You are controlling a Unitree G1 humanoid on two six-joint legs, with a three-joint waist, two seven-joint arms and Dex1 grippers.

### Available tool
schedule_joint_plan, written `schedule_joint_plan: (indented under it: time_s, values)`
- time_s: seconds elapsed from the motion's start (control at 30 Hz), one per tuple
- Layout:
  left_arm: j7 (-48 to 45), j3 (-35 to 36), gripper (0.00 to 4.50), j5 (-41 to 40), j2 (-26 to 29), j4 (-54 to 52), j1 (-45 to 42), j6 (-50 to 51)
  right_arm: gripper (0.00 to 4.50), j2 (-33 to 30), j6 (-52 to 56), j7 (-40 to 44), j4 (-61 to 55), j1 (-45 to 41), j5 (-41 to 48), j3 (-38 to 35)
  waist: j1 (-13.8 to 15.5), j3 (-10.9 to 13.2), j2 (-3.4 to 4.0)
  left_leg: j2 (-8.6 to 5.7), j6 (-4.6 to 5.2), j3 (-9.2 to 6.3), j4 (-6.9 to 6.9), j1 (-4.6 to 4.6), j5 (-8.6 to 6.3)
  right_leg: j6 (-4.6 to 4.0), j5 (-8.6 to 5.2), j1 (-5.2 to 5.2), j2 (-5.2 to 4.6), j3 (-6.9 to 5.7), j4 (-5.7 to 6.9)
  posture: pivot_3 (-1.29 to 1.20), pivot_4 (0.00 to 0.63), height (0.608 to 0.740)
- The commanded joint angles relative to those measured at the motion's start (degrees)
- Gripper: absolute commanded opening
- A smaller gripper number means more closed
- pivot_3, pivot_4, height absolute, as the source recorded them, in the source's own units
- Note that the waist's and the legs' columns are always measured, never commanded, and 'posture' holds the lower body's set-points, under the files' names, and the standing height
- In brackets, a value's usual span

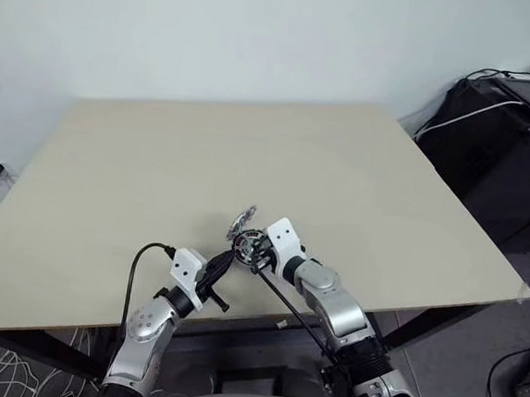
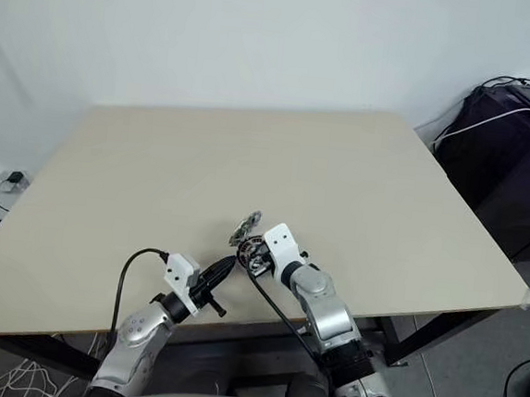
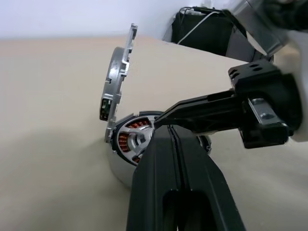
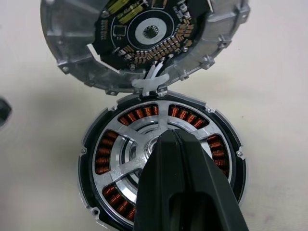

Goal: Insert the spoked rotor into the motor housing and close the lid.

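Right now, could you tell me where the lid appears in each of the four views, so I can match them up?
Left eye view: lid standing open at the table's near middle, just beyond the motor housing.
Right eye view: lid in the same spot.
Left wrist view: lid edge-on, tilted up over the housing.
Right wrist view: lid swung open, circuit board facing the camera.
Shared landmark: the housing's copper windings.

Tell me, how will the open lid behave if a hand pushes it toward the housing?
The lid stands nearly upright, joined at its lower edge to the housing, so it would probably swing down like a flap rather than slide. It looks like stiff metal, unlikely to bend. The circuit board inside it may be fragile; push on the rim.
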Motion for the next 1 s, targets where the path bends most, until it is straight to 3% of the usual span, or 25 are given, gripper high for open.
schedule_joint_plan:
  time_s: [0.03, 0.3, 0.47, 0.57, 0.9, 1.0]
  values:
    - [-0.42, 0.74, 0.03, -1.04, 0.37, -1.41, -0.58, 0.08, 0.0, 0.1, 1.98, -0.16, 1.09, 0.48, -0.35, -0.23, 0.02, -0.19, 0.06, 0.0, 0.0, 0.0, 0.0, 0.02, 0.0, 0.03, -0.02, 0.02, 0.0, 0.0, 0.0, 0.0, 0.0, 0.74]
    - [0.3, 0.51, 0.03, 1.38, 1.21, -0.97, -0.69, -1.62, 0.0, -3.98, 2.71, 3.83, -6.46, -1.2, -0.82, 0.15, 0.11, -0.23, 0.14, -0.02, 0.0, -0.01, 0.07, 0.02, 0.01, 0.25, -0.12, 0.06, -0.01, 0.01, 0.01, 0.0, 0.0, 0.74]
    - [-0.3, 0.09, 0.03, 1.81, 1.81, -0.27, -1.43, -1.67, 0.0, -15.96, 2.94, 16.95, -12.31, -4.56, -6.7, 10.77, 0.08, -0.22, 0.18, -0.03, 0.02, 0.01, 0.06, -0.06, 0.0, 0.16, -0.07, -0.03, -0.02, -0.01, -0.01, 0.0, 0.0, 0.74]
    - [-0.27, -0.05, 0.0, 1.8, 1.71, -0.25, -1.53, -1.55, 0.57, -18.74, 2.77, 20.94, -13.31, -7.22, -8.03, 13.33, 0.08, -0.23, 0.16, 0.02, 0.01, 0.0, 0.06, -0.05, 0.0, 0.25, -0.13, -0.02, -0.01, -0.03, -0.01, 0.0, 0.0, 0.74]
    - [-0.95, 0.52, 0.0, 0.78, 1.55, 1.26, -3.35, -0.39, 3.83, -20.28, -1.3, 28.03, -13.56, -14.98, -12.2, 17.75, 0.5, -0.2, 0.1, -0.02, 0.03, -0.03, 0.12, -0.08, -0.01, 0.27, -0.1, 0.0, -0.06, -0.07, -0.03, 0.0, 0.0, 0.74]
    - [-1.28, 1.05, 0.0, 0.08, 1.6, 2.26, -4.51, 0.04, 3.83, -21.87, -2.84, 32.86, -13.92, -16.9, -12.84, 19.56, 0.53, -0.2, 0.09, -0.03, 0.03, -0.03, 0.11, -0.08, -0.01, 0.18, -0.04, -0.01, -0.06, -0.08, -0.04, 0.0, 0.0, 0.74]
